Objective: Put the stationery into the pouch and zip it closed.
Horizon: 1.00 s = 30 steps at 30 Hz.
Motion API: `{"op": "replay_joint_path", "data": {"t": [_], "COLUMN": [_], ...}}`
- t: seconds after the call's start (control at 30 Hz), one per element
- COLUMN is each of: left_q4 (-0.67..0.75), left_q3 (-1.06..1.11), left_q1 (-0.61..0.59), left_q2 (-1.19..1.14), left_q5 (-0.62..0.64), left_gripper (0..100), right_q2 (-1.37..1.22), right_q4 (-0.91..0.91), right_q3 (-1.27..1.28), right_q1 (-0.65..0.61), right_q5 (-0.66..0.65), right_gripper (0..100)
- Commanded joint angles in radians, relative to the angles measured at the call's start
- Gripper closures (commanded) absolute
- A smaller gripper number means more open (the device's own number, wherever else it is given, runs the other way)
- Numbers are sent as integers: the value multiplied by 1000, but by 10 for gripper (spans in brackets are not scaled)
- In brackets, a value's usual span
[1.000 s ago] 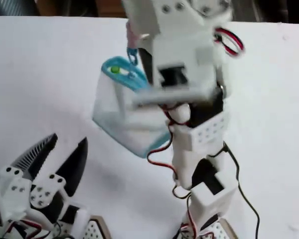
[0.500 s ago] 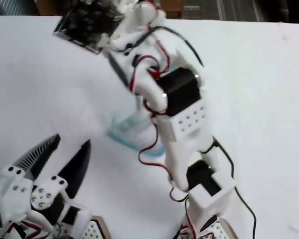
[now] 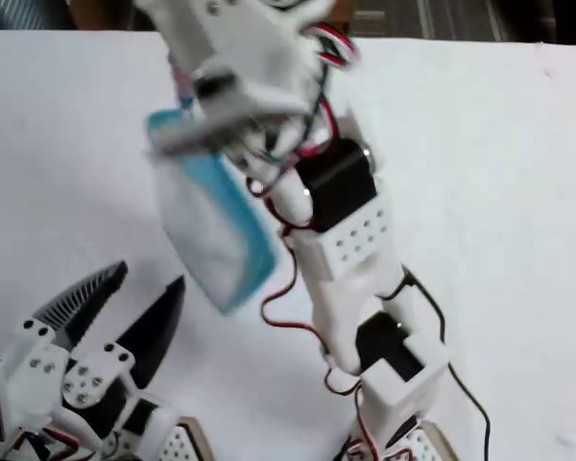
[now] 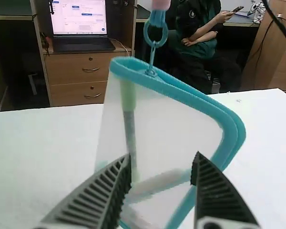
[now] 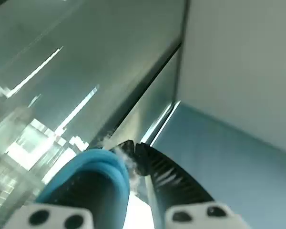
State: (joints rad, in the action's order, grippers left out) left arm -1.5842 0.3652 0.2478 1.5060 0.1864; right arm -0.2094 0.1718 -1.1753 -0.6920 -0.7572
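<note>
At the upper left-centre of the high view, the translucent plastic pouch with a blue zip border hangs tilted over the white table. Its top end is toward the upper left of the frame and its lower end toward the bottom centre-left. Whether its lowest corner touches the table cannot be told.

The right gripper is clamped on the pouch's zip-pull strap with the pink tab, above the blue ring. The white right arm rises from the lower right of the high view to the pouch's top end.

The left wrist view shows the pouch at mid-frame, suspended from a blue ring pull at top centre, with a pink tab above it. A slender pen with a pale green section stands nearly upright inside, by the left wall. A pale stick-shaped item lies across the lower part.

The left gripper sits at the lower left of the high view. Its fingers are spread apart and hold nothing, with the tips near the pouch's lower end.
</note>
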Motion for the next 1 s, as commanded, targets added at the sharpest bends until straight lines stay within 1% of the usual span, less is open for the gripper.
{"op": "replay_joint_path", "data": {"t": [0.0,0.2,0.4,0.63,0.77,0.9,0.97], "left_q4": [18,12,9,28,63,97,101], "left_q3": [5,5,5,5,-17,-83,-114], "left_q1": [2,1,13,163,197,232,223], "left_q2": [-193,-193,-193,-200,-309,-444,-499], "left_q5": [5,5,5,9,12,17,58], "left_gripper": [777,777,777,777,777,777,777], "right_q2": [44,38,35,35,21,-22,-45], "right_q4": [-147,-223,-157,-8,41,38,38], "right_q3": [-5,-5,8,9,23,38,38], "right_q1": [-13,59,59,38,44,39,38], "right_q5": [-11,-14,-81,-84,-98,-196,-216], "right_gripper": [981,981,981,981,981,981,981]}}
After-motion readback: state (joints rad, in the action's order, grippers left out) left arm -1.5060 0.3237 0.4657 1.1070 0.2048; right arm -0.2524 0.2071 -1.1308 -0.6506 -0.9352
